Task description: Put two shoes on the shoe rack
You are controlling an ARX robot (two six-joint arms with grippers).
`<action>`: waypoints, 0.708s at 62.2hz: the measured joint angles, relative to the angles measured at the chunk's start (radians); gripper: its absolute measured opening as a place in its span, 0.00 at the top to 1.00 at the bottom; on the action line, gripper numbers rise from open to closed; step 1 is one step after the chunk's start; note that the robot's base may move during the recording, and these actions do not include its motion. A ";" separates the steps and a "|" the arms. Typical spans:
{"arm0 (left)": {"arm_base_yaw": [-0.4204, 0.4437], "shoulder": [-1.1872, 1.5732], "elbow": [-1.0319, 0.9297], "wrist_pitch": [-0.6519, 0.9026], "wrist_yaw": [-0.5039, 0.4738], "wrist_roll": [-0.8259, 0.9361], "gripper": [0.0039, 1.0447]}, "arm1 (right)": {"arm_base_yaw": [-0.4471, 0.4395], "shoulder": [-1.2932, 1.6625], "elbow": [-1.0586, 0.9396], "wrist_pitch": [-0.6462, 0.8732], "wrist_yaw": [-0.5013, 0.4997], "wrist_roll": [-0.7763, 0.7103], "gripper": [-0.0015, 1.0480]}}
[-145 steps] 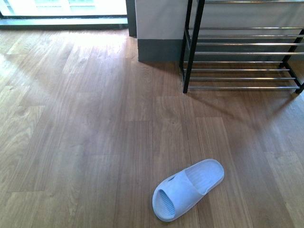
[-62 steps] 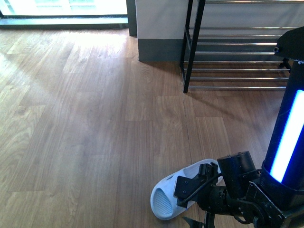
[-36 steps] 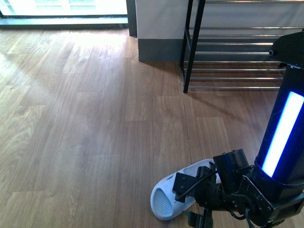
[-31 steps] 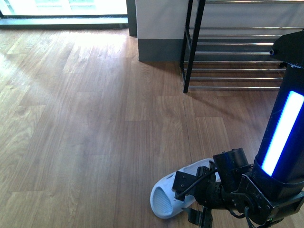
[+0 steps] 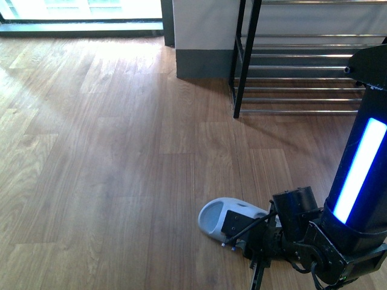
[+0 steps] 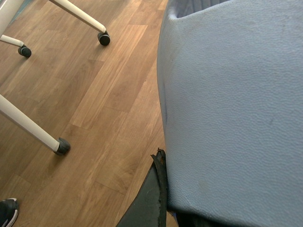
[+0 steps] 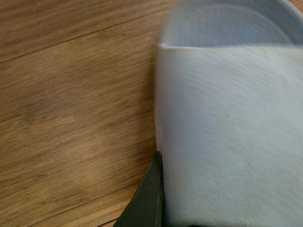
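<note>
Pale blue slide (image 5: 217, 216) newly tipped up, right claw (image 5: 245, 237) clamped on it

sandal (image 5: 213, 217) half hidden by right arm (image 5: 295, 208), shoe rack (image 5: 245, 60) cropped

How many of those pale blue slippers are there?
2. One sandal is at the right pincer; a second sandal fills the left wrist view, unseen from the front. Others may be hidden.
</note>
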State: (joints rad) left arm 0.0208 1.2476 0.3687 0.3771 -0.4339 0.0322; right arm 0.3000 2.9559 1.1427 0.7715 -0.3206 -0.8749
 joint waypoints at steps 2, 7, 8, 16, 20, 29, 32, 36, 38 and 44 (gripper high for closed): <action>0.000 0.000 0.000 0.000 0.000 0.000 0.98 | -0.004 -0.004 -0.004 0.006 0.004 0.002 0.98; 0.000 0.000 0.000 0.000 0.000 0.000 0.98 | -0.017 -0.032 -0.030 0.018 0.015 0.012 0.98; 0.000 0.000 0.000 0.000 0.000 0.000 0.98 | -0.019 -0.041 -0.038 0.020 0.014 0.017 0.98; 0.000 0.000 0.000 0.000 0.000 0.000 0.98 | -0.049 -0.161 -0.127 0.062 0.007 0.047 0.98; 0.000 0.000 0.000 0.000 0.000 0.000 0.98 | -0.062 -0.255 -0.182 0.088 0.006 0.051 0.98; 0.000 0.000 0.000 0.000 0.000 0.000 0.98 | -0.077 -0.552 -0.336 0.117 -0.016 0.055 0.98; 0.000 0.000 0.000 0.000 0.000 0.000 0.98 | -0.080 -0.636 -0.380 0.119 -0.031 0.060 0.98; 0.000 0.000 0.000 0.000 0.000 0.000 0.98 | -0.083 -0.807 -0.468 0.112 -0.051 0.073 0.98; 0.000 0.000 0.000 0.000 0.000 0.000 0.98 | -0.085 -0.865 -0.497 0.108 -0.066 0.078 0.98; 0.000 0.000 0.000 0.000 0.000 0.000 0.98 | -0.091 -1.102 -0.599 0.071 -0.101 0.114 0.98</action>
State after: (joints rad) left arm 0.0208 1.2476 0.3683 0.3771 -0.4339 0.0322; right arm 0.2092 1.8538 0.5438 0.8429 -0.4217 -0.7605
